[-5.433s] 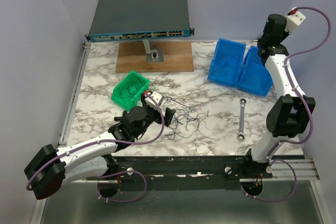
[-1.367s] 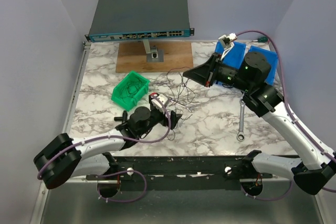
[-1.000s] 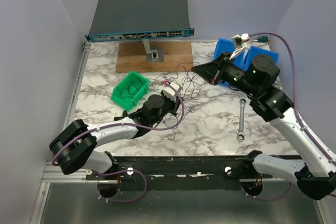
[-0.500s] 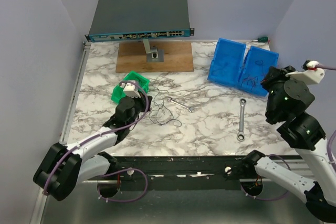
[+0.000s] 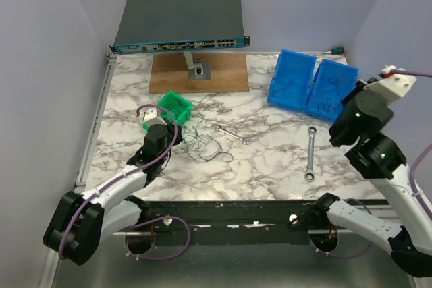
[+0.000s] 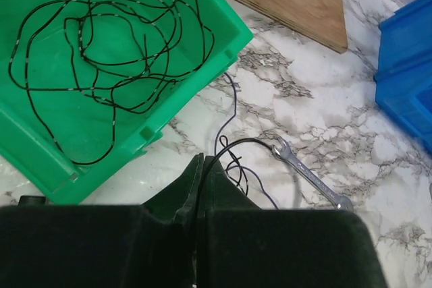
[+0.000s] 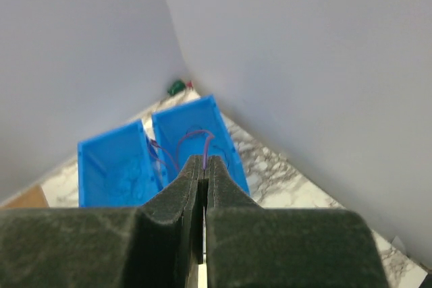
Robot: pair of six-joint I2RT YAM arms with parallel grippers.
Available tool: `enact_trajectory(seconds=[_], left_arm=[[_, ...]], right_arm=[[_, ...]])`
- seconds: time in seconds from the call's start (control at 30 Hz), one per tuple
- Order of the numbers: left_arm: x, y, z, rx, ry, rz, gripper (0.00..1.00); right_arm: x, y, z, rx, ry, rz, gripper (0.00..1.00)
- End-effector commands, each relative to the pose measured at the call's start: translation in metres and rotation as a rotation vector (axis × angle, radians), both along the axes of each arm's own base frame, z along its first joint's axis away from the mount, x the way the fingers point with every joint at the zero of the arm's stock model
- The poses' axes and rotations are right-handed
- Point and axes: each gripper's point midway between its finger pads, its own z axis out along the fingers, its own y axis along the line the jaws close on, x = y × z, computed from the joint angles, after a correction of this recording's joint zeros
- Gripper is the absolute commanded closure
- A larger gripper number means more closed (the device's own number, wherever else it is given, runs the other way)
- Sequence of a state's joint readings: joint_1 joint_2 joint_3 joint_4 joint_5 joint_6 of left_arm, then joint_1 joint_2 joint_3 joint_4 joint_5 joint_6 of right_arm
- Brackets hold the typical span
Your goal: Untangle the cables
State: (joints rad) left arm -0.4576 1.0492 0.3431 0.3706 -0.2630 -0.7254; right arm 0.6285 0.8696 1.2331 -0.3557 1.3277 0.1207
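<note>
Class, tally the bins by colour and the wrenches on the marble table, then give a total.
Green bin: 1
Blue bins: 2
Wrenches: 2
Total: 5

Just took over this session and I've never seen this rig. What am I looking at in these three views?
Two robot arms at a marble table. The big view looks down from above; the other two are cameras on each wrist. The left gripper is shut on a dark cable beside the green bin, which holds a black cable. The right gripper is shut near two blue bins, seemingly pinching a purplish wire. Loose cables and two wrenches lie between.
</note>
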Motion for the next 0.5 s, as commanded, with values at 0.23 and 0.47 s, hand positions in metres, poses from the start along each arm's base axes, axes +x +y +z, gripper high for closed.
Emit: enact_trajectory(seconds=[0.23,0.47], left_arm=[[-0.005,-0.004,0.015,-0.053,-0.072,-0.045,1.00],[-0.015,-0.038,0.044,-0.033,-0.209,-0.263,1.00]], right_arm=[[-0.026,-0.023,0.083,-0.018,-0.120,-0.019,0.99],[0.040,0.039,0.019,-0.098,0.063,0.161,0.99]])
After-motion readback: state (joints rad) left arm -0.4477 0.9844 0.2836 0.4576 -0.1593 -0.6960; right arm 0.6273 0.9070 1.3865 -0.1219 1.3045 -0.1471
